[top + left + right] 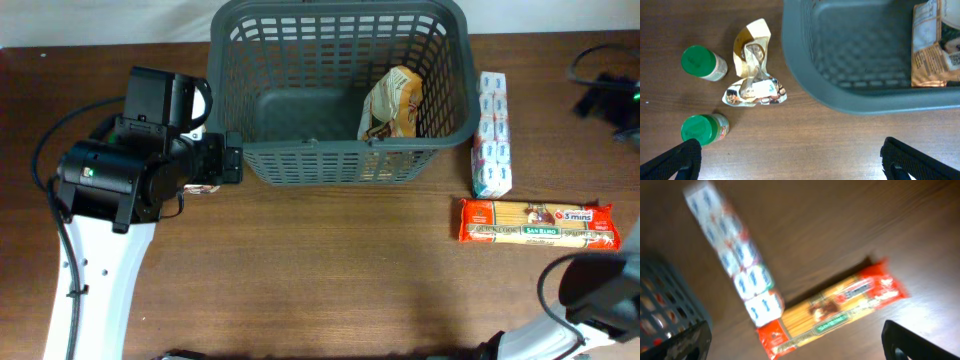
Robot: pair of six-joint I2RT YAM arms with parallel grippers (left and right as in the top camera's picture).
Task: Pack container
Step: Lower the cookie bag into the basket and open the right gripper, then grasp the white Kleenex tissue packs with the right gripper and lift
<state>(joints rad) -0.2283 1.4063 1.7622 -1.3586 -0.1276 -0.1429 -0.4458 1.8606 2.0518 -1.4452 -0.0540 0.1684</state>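
Observation:
The dark grey basket (340,148) stands at the table's far middle, with a gold-brown snack bag (393,105) leaning inside at its right. My left gripper (228,160) hovers by the basket's front left corner, open and empty. The left wrist view shows its fingers (792,150) wide apart over bare wood, the basket rim (840,97) and the bag (935,45). My right gripper (795,337) is open and empty above an orange spaghetti pack (840,307) and a white-and-blue pack (735,255). The basket's corner (665,295) shows at left.
Two green-lidded jars (700,62) (702,129) and a crumpled gold pouch (754,70) lie left of the basket. The spaghetti pack (538,222) and the white pack (491,133) lie right of it. Dark cables (600,95) are at the far right. The right arm (600,290) is at bottom right.

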